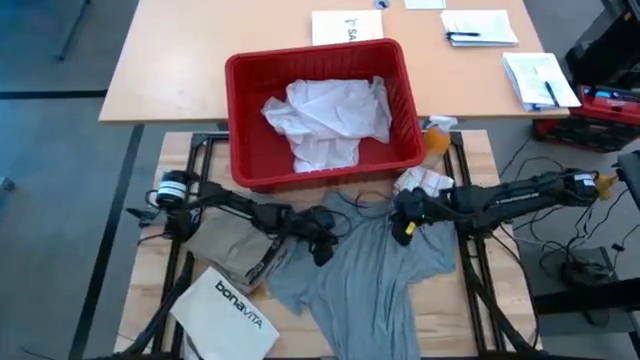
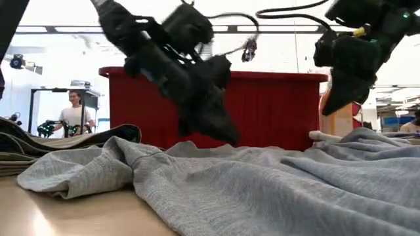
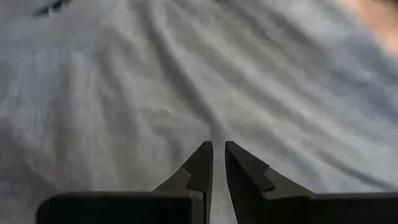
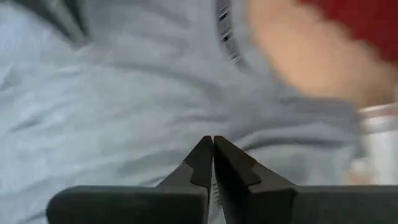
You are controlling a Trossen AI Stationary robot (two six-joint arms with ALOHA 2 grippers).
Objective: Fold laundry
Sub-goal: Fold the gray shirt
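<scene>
A grey T-shirt (image 1: pixel 370 270) lies spread and wrinkled on the wooden table, its neck toward the red basket (image 1: pixel 240 120). A white shirt (image 1: pixel 325 120) lies crumpled inside the basket. A khaki-tan piece (image 1: pixel 225 240) lies at the left under my left arm. My left gripper (image 1: pixel 322 250) points down onto the T-shirt's left part, nearly shut with nothing in the narrow gap. My right gripper (image 1: pixel 408 228) is shut and hangs above the T-shirt's right shoulder area (image 2: pixel 367 141), clear of it in the low view. My left gripper is just above the grey T-shirt (image 3: pixel 214 127) with nothing between its two fingers, on the shirt's left side near the shoulder. The fingers slant down from the table's left. Creases run toward the fingertips (image 3: pixel 202 155). The shirt still lies on the table.
A white bag printed "bonavita" (image 1: pixel 230 310) lies at the near left. An orange bottle (image 1: pixel 437 135) and a crumpled white item (image 1: pixel 425 182) sit right of the basket. Papers (image 1: pixel 480 28) lie on the far table. A person (image 2: pixel 72 115) stands in the room behind.
</scene>
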